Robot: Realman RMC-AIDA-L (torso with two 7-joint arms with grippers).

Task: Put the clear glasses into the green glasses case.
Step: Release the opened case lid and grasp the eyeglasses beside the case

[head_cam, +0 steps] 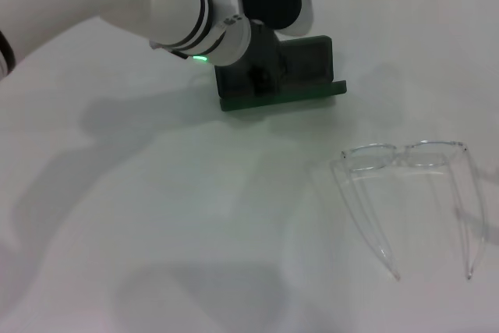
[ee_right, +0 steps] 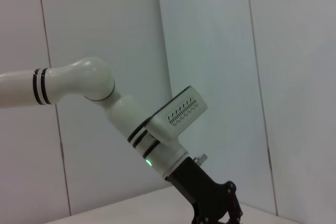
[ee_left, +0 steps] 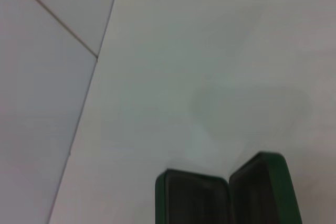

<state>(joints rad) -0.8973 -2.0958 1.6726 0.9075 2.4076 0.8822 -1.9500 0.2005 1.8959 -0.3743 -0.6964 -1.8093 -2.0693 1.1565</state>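
Observation:
The green glasses case (head_cam: 310, 74) is held open above the white table at the back centre, its dark lining facing up. My left arm reaches in from the upper left, and its black left gripper (head_cam: 261, 76) holds the case, hiding part of it. In the left wrist view the two open halves of the case (ee_left: 195, 199) stand in a V shape. The clear glasses (head_cam: 405, 157) rest on the table to the right, well apart from the case, with their temple arms unfolded and pointing toward the front edge. In the right wrist view, the left gripper (ee_right: 212, 208) shows from afar.
The white table (head_cam: 156, 216) stretches wide beneath both things. A pale panelled wall (ee_left: 47, 77) rises behind the table. The left arm's shadow falls across the table's left and front.

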